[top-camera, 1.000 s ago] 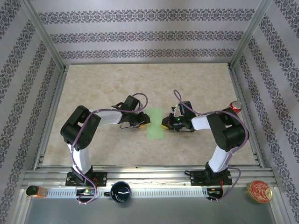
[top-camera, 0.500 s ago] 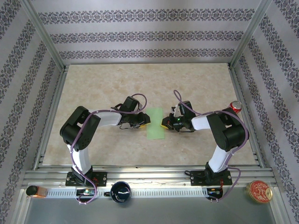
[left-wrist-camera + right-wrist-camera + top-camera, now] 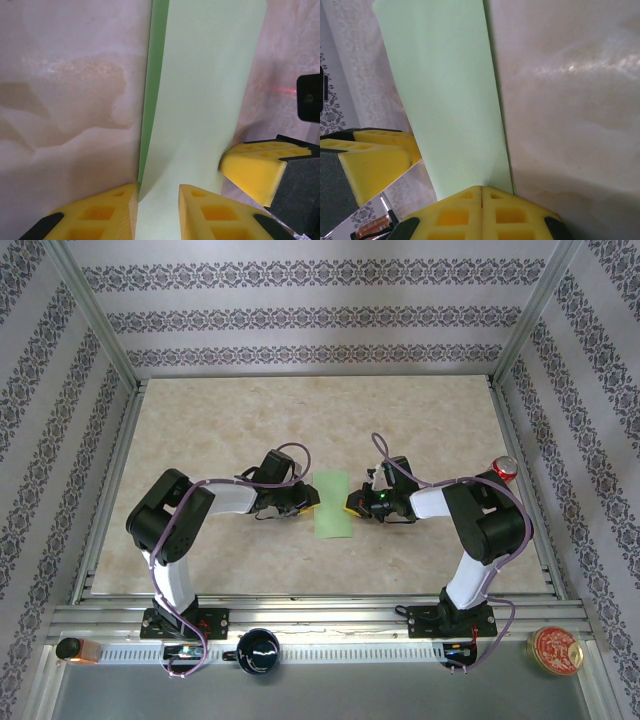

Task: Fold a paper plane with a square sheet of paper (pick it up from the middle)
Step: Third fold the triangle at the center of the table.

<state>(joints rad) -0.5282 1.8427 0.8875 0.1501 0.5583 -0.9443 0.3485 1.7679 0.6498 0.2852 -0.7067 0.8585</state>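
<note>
Two grippers meet over the square sheet of paper, which lies at the centre of the table as a narrow rectangle, long axis running 12 to 6 o'clock. It is not pointed at either end, so I judge the task to be early: the halving fold is made and the nose folds are yet to come. The left gripper sits at the sheet's 9 o'clock edge. In its wrist view the fingers stand a narrow gap apart, with the paper's edge running between them and the upper layer slightly raised off a darker green strip below. The right gripper sits at the 3 o'clock edge, its pads pressed together with the paper's edge running into them, apparently pinching it. The next move probably calls for the left jaws to close on the top layer alone while the right anchors the sheet, since thin paper slips and buckles easily. As for containers, a dark mug stands on the front rail at 6 o'clock, a red can stands upright at 3 o'clock, and a round tin sits at 5 o'clock. Their contents cannot be told.
</note>
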